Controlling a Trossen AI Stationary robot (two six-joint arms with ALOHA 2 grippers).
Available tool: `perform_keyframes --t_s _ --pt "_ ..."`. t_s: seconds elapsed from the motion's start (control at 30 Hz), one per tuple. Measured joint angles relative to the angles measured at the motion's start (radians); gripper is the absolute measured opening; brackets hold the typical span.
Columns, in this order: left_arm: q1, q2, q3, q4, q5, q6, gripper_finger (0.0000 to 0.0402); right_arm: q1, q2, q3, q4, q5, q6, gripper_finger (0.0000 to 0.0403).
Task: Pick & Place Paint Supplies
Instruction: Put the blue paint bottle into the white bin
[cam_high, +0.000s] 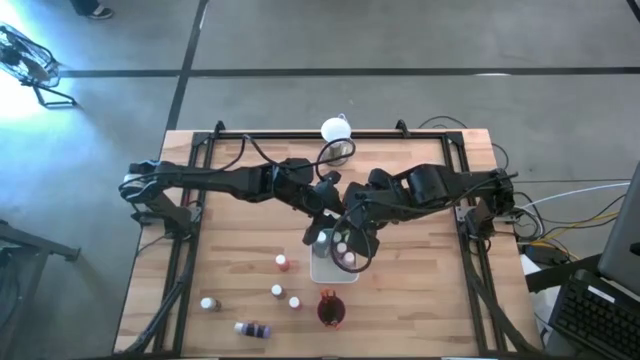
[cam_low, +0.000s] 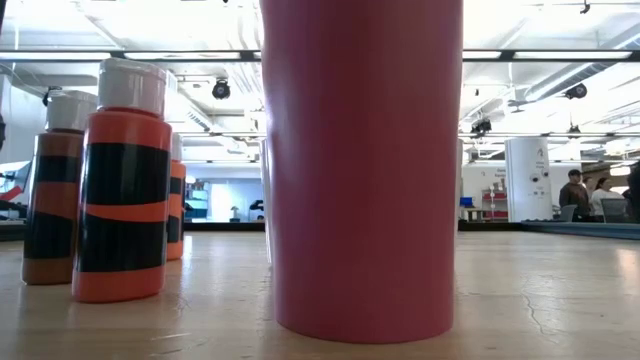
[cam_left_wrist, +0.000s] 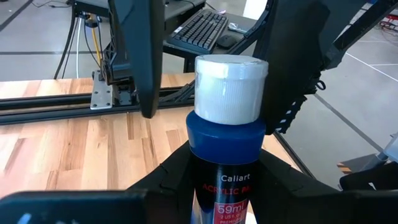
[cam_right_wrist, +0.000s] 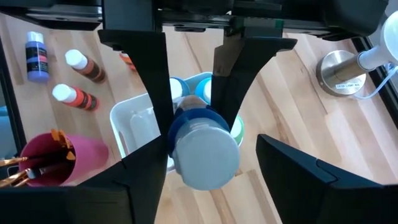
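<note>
From overhead I read the table left to right: a bottle standing upright near the front left, a purple bottle (cam_high: 254, 329) lying down at the front edge, then three upright white-capped bottles (cam_high: 283, 263) between those and the white tray (cam_high: 334, 274). The left gripper (cam_high: 322, 238) sits over the tray's far edge, and my left wrist camera shows its fingers closed around a dark blue bottle (cam_left_wrist: 225, 168) with a white cap, label partly cut off below. The right gripper (cam_high: 352, 245) crowds in just beside it over the tray; from above the two claws overlap so I cannot separate their tips. In the right wrist view the right fingers (cam_right_wrist: 144, 81) stand wide apart with that same blue bottle (cam_right_wrist: 201, 142) between them, held by the other arm's claw, and they hide most of the tray's contents; I only make out light blue and green caps behind. The dark red cup (cam_high: 330, 310) with brushes (cam_right_wrist: 37, 163) stands just in front of the tray. At table height the cup (cam_low: 362, 165) blocks the middle, with orange bottles (cam_low: 122, 185) to its left; both arms are out of sight there. The white globe (cam_high: 336, 128) sits at the far edge.
</note>
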Motion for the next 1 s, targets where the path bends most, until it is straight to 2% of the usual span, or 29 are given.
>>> perform_keyframes --t_s 0.2,0.63,0.77,1.0 --pt "0.000 0.000 0.000 -0.007 0.004 0.000 0.0122 -0.001 -0.003 0.000 0.021 -0.023 -0.005 0.0220" --pt "0.000 0.000 0.000 -0.009 0.005 0.000 0.0122 -0.008 -0.005 0.002 0.043 -0.023 -0.022 0.0245" --pt "0.000 0.000 0.000 -0.019 0.004 0.000 0.0122 -0.014 -0.005 0.002 0.045 -0.025 -0.033 0.0222" --pt "0.000 0.000 0.000 -0.023 0.001 0.000 0.0122 -0.018 -0.005 0.002 0.046 -0.061 -0.034 0.0154"
